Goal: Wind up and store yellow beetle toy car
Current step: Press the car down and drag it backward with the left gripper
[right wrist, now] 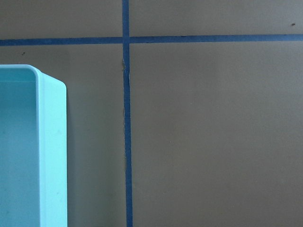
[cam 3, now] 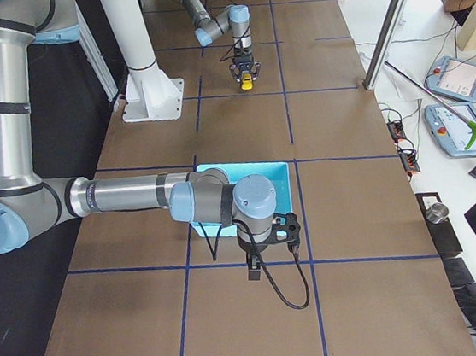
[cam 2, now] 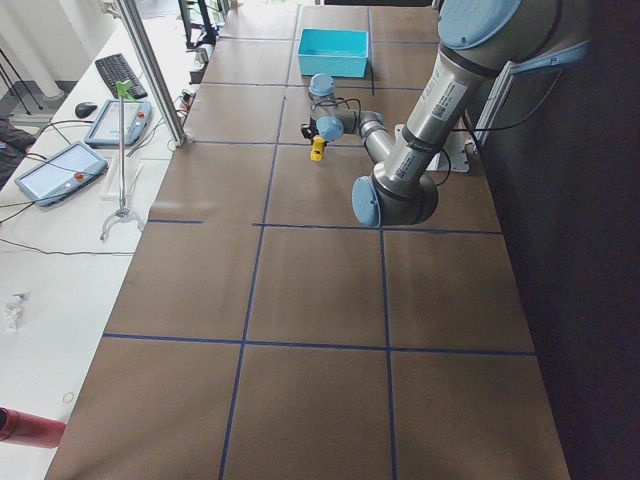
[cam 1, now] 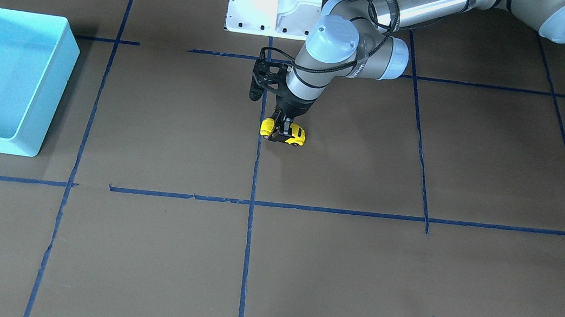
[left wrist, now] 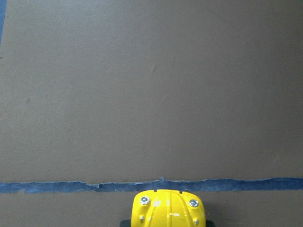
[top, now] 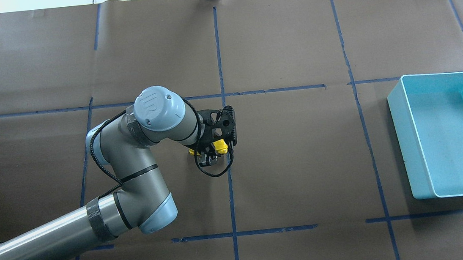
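Exterior front-facing view has the left gripper [cam 1: 281,134] seemingly pinched shut across the toy car [cam 1: 296,136], so winding is in hand: next, a backward drag with wheels pressed down.

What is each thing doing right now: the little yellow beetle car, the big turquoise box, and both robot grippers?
tiny bright yellow beetle toy car: wheels down on the brown table, pinched at its middle.
left gripper: pointing down, shut on the car.
right gripper: beside the bin; open or shut, I cannot tell.
turquoise plastic bin: upright, empty.
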`<state>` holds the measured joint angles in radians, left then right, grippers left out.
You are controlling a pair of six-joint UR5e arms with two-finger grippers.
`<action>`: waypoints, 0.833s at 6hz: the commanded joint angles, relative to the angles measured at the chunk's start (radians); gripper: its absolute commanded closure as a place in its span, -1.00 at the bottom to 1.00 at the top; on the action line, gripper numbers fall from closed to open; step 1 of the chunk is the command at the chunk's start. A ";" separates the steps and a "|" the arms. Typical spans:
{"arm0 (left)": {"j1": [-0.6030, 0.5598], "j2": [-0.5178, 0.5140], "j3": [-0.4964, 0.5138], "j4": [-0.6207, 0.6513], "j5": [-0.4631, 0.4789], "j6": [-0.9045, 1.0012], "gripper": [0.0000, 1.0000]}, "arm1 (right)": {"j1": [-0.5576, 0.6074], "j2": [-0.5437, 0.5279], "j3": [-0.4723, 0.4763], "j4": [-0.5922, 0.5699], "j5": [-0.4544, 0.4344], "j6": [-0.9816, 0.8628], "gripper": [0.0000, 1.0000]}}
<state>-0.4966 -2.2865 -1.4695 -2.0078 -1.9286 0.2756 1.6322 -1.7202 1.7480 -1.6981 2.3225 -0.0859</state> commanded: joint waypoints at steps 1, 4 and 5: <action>-0.002 0.005 0.005 -0.060 -0.001 -0.024 0.98 | 0.000 -0.001 -0.001 0.000 0.000 0.000 -1.00; -0.008 0.067 0.005 -0.191 -0.030 -0.024 0.98 | 0.000 -0.004 -0.001 -0.002 0.000 0.000 -1.00; -0.008 0.074 0.005 -0.198 -0.032 -0.024 0.98 | 0.000 -0.006 -0.001 -0.002 0.000 0.000 -1.00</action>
<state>-0.5039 -2.2253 -1.4650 -2.1875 -1.9562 0.2513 1.6322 -1.7240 1.7471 -1.6996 2.3222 -0.0859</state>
